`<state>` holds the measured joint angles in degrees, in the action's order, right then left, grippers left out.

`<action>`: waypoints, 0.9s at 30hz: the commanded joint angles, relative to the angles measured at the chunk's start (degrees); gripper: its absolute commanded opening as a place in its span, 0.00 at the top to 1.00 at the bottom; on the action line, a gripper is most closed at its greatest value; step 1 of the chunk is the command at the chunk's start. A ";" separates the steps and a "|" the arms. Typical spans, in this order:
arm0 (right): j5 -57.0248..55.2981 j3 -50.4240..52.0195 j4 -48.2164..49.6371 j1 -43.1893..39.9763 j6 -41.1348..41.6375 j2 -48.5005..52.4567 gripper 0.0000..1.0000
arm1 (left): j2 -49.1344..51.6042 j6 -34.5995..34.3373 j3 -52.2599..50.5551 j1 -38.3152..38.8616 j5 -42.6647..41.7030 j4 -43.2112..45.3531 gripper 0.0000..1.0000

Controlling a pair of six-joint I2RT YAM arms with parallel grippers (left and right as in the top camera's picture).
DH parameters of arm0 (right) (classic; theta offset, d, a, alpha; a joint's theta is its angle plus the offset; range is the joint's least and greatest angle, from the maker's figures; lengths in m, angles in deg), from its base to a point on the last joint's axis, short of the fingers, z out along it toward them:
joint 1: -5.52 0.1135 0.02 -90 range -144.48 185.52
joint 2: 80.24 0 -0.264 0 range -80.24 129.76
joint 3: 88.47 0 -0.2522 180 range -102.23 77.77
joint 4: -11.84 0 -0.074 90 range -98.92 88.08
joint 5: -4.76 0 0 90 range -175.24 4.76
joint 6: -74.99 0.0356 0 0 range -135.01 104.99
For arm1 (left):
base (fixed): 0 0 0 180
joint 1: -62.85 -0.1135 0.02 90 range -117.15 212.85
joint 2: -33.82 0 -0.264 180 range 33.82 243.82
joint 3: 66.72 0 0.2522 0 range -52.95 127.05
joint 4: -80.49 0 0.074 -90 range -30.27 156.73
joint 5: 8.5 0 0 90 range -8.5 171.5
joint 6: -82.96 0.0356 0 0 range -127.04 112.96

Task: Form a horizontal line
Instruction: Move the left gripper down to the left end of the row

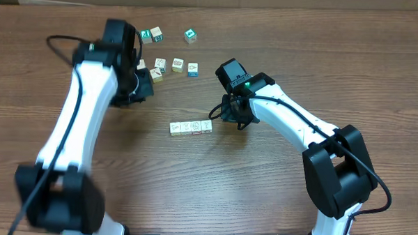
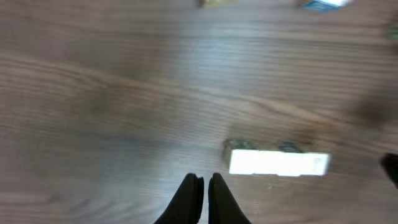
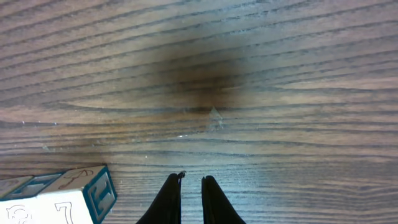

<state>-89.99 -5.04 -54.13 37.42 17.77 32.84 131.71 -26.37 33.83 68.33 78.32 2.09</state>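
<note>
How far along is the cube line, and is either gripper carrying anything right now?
Done: a row of four pale cubes lies side by side, straight. In hand: nothing; the left gripper and right gripper are both shut and empty, the right one just off the row's end. Left: possibly nothing, unless the loose cubes farther back must join.

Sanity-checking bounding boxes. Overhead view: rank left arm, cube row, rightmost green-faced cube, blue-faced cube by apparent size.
1. left arm, though it stands nearer the camera, which inflates it.
2. cube row, four cubes touching.
3. rightmost green-faced cube and blue-faced cube: look alike, not ranked.
</note>
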 commanded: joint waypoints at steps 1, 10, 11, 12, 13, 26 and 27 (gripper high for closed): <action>-0.74 0.46 0.35 -0.15 -0.09 -1.53 0.91 | -5.38 -1.05 -11.02 1.66 0.79 5.88 0.96; -0.11 0.46 0.48 -0.15 -1.81 -1.53 0.96 | -1.40 -1.22 -23.43 1.70 0.52 16.20 0.96; -0.11 0.46 0.48 -0.15 -1.81 -1.53 0.96 | -0.61 -1.20 -23.85 1.70 -0.15 17.00 0.96; -0.11 0.46 0.48 -0.15 -1.81 -1.53 0.96 | -0.02 -1.16 -24.02 1.73 -1.11 17.55 0.96; -0.11 0.46 0.52 -0.15 -1.81 -1.53 0.96 | 0.85 -0.39 -24.09 1.81 -3.17 18.32 0.96; 0.59 2.08 3.54 -0.04 -4.42 -1.27 0.96 | 10.78 1.51 -24.09 3.23 -6.38 22.49 0.96; 1.25 2.08 3.89 -0.04 -5.05 -1.05 0.96 | 10.86 1.55 -24.06 3.23 -6.56 22.51 0.96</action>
<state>-89.73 -3.31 -50.96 37.42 14.33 32.84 140.49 -26.09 10.16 71.39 72.53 24.60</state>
